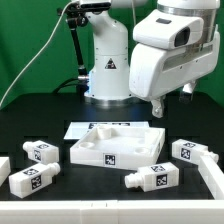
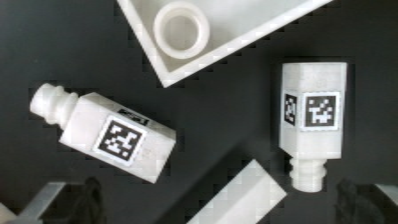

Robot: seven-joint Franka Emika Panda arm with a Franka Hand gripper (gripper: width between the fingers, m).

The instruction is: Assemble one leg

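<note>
Several white tagged legs lie on the black table. In the wrist view two lie below my gripper: one leg (image 2: 111, 128) and another leg (image 2: 313, 108) with its stub end nearest my gripper. In the exterior view they lie right of the tray, one at the front (image 1: 150, 178) and one further right (image 1: 187, 150). More legs lie at the exterior view's left (image 1: 42, 150) (image 1: 33, 181). My gripper (image 1: 170, 104) hangs above the table, right of the tray. In the wrist view my gripper (image 2: 214, 212) is open and empty, its dark fingers (image 2: 64, 200) at the frame's corners.
The large white tray-like piece (image 1: 92, 152) sits mid-table, and its corner with a round hole shows in the wrist view (image 2: 240, 40). The marker board (image 1: 82, 129) lies behind it. A white slanted piece (image 2: 249, 195) lies under my gripper. The arm's base (image 1: 106, 70) stands at the back.
</note>
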